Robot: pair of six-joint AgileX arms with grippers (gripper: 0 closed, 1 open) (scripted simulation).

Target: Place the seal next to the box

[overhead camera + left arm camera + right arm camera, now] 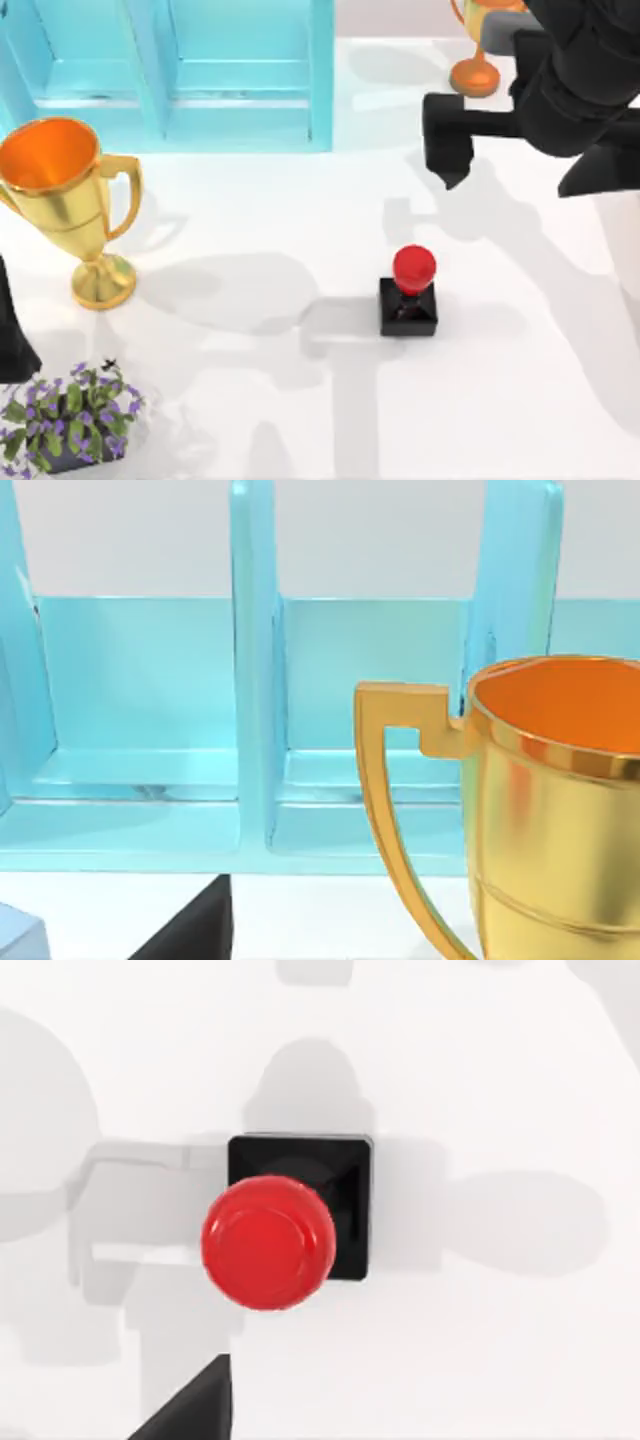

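I'm looking straight down my right wrist camera at the seal (285, 1225), red knob toward the lens, black square base upright on the white bench (520, 1360). In the top view the seal (409, 293) stands free just right of centre, touching nothing.

My right gripper (450, 135) hangs at the upper right of the top view, above and beyond the seal. I see dark fingers, but I cannot tell whether they are spread or closed. To do this pickup well, I'd judge: centre over the knob, come down square to the base, and close on the knob's neck or the flat sides of the block, not the glossy dome, which looks likely to slip.

My left arm (12, 330) is parked at the left edge of the top view; I cannot tell its gripper's state either. Its wrist camera shows the gold trophy (540, 810) close up, cut off at the frame edge.

Farther back, the blue box (240, 80) fills the upper left of the top view, its far side cropped. The bare bench in front of its right end looks like the spot to aim for.

A second trophy (478, 60) at the top edge is half hidden behind my right arm. A potted plant (70, 415) sits at the lower left.
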